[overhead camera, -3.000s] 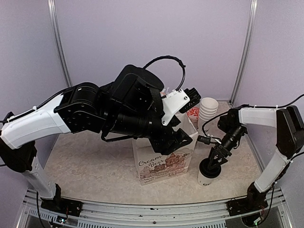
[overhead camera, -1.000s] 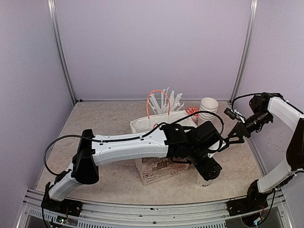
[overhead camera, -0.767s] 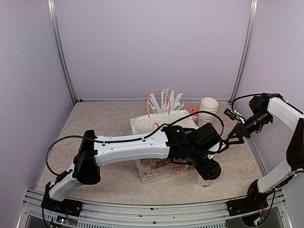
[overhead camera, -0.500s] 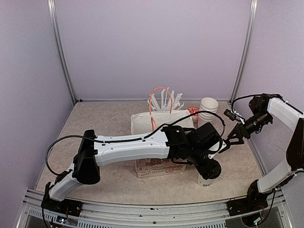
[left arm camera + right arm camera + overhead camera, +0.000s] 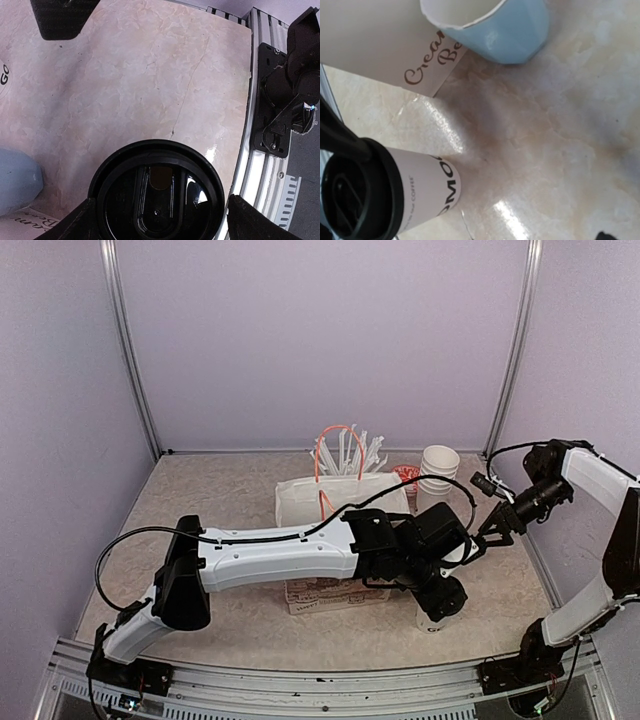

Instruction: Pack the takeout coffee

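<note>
Looking down from the overhead camera, the small white paper cup with black print (image 5: 428, 621) stands upright on the beige marbled tabletop (image 5: 230, 490), long axis vertical and lid up. It's just off the near right corner of the white paper bag with orange handles (image 5: 300, 502). Most of it is buried under the left gripper (image 5: 440, 600), so only a bit of the lower wall shows. The right gripper (image 5: 488, 538) hangs off to the side, fingers parted, nothing in them.

Left wrist view: staring straight down onto the black plastic lid (image 5: 157, 200). Black fingers (image 5: 75, 225) sit right at both sides of it, but honestly I can't tell if they're squeezing or only bracketing. A white sliver printed "GO" (image 5: 3, 70) is cut off at the left edge, no idea what it belongs to.

Right wrist view: the cup is at lower left, partly cropped, its print only partly readable. The light-blue mug (image 5: 520, 35) sits just beside the bag, cut off at the top.
</note>
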Tool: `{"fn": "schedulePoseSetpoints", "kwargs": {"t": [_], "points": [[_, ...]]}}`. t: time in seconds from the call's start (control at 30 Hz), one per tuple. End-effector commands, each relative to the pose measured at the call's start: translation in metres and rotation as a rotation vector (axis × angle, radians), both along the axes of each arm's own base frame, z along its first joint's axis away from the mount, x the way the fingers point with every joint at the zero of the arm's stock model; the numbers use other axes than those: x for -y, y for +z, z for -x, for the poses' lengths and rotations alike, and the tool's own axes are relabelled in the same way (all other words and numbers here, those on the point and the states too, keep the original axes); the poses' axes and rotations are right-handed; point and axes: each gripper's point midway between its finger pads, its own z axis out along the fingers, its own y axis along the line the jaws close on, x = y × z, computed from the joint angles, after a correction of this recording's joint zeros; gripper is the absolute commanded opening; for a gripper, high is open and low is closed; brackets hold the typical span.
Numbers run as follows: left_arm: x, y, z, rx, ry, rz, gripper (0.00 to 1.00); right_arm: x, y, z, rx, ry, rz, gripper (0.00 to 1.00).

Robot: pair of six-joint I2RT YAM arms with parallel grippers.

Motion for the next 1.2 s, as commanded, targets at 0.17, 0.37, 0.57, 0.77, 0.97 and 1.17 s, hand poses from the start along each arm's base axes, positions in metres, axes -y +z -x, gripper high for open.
{"fn": "schedulePoseSetpoints", "kwargs": {"t": [0.17,0.37,0.57,0.77,0.97,1.17], "points": [[-0.003,0.037,-0.005,0.012,0.039,0.067,0.97,-0.001,-0.001,0.001,-0.008,-0.001,-0.024,1.00],[-0.001,0.013,-0.014,0.010,0.073,0.027,0.99,-0.002,-0.001,0.002,-0.009,0.000,-0.024,1.00],[-0.003,-0.001,-0.032,-0.043,0.137,0.032,0.99,-0.002,-0.004,0.003,-0.016,0.001,-0.029,0.99],[0.002,-0.009,-0.029,-0.057,0.110,0.034,0.96,-0.003,-0.006,0.004,-0.022,0.002,-0.031,0.99],[0.004,-0.015,-0.015,-0.049,0.055,0.015,0.97,-0.002,-0.006,0.004,-0.021,0.002,-0.031,1.00],[0.006,0.016,-0.019,0.029,0.095,0.083,0.98,-0.003,-0.005,0.003,-0.020,0.001,-0.037,1.00]]}}
